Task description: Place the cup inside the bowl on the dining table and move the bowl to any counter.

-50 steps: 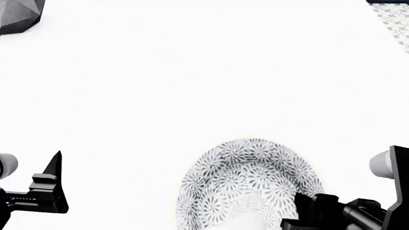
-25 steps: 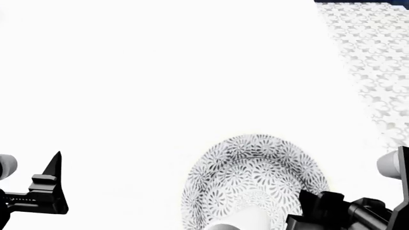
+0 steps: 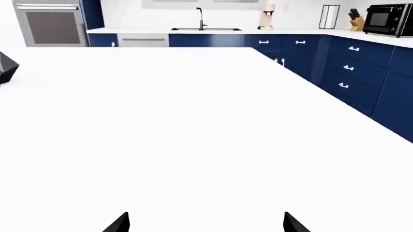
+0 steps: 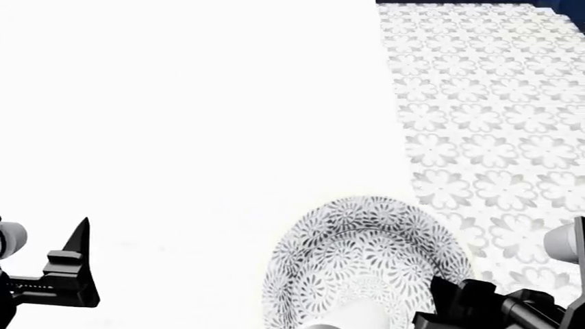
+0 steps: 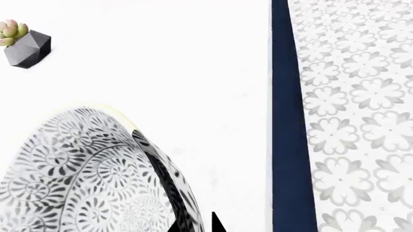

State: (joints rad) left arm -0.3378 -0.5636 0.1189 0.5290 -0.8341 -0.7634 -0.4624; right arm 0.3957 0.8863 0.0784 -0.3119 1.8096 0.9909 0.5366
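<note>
The view had swung right within a second, bringing patterned floor [image 4: 494, 123] beside the dining table [image 4: 183, 103]. The right gripper [image 4: 448, 305] pinched the bowl [image 4: 366, 247] by its rim (cup [image 4: 352, 317] inside); the left gripper [image 3: 205, 223] stood open, empty.

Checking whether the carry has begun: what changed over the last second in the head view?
The view swung: the dark planter left the frame, and patterned floor now fills the right side. The bowl, gripped at its rim by the right gripper, kept its place in frame, cup inside. The left gripper stayed open and empty.
</note>
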